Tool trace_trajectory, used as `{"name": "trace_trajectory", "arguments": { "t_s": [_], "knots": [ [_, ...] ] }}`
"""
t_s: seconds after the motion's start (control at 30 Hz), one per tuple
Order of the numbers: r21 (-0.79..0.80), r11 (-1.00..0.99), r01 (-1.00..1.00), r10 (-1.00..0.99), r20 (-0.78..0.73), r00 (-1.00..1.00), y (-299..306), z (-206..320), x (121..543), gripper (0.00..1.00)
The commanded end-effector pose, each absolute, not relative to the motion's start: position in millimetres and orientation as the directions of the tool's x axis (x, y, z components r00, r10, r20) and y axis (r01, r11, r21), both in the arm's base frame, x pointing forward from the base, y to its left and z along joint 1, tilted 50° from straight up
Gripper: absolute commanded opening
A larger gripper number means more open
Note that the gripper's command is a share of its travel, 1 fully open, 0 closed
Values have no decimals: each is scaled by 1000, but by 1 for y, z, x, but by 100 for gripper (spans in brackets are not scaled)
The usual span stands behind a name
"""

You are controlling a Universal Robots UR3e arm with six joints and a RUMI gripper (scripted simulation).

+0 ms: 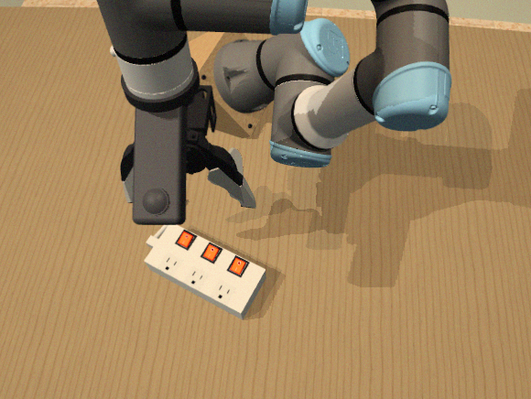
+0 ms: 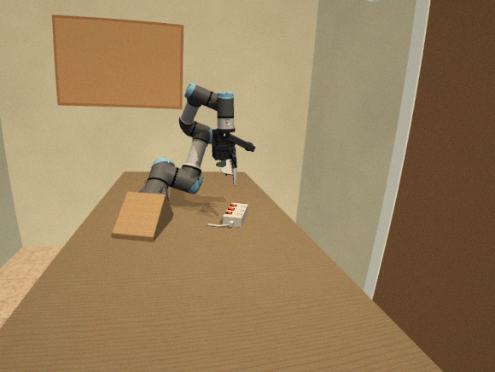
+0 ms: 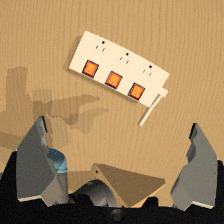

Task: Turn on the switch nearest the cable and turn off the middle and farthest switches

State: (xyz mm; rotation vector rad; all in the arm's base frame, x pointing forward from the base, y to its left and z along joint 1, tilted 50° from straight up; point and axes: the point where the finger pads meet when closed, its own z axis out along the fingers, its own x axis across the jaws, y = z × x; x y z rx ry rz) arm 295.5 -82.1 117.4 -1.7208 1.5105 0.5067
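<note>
The white power strip lies flat on the wooden table, right way up, with its three orange rocker switches facing up. Its short cable stub is at the far left end. The switch nearest the cable, the middle switch and the farthest switch all look the same bright orange; I cannot tell their positions apart. My gripper hangs above the strip's cable end, open and empty, not touching it. In the wrist view the strip lies ahead of the spread fingers. The strip also shows in the exterior view.
The arm's elbow and base links stand behind and to the right of the strip. A wooden wedge mount sits at the arm's base. The table's right edge runs along a wall.
</note>
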Motion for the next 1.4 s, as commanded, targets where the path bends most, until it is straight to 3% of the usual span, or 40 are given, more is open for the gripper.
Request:
{"name": "trace_trajectory", "arguments": {
  "t_s": [0.0,1.03,1.37],
  "knots": [
    [-242,-10,-970,-648,-737,190,-86,123,293,100],
    [-247,-38,-968,-651,-729,212,-84,126,294,100],
    [-457,-235,-858,-609,-618,496,-62,128,303,100]
  ]
}}
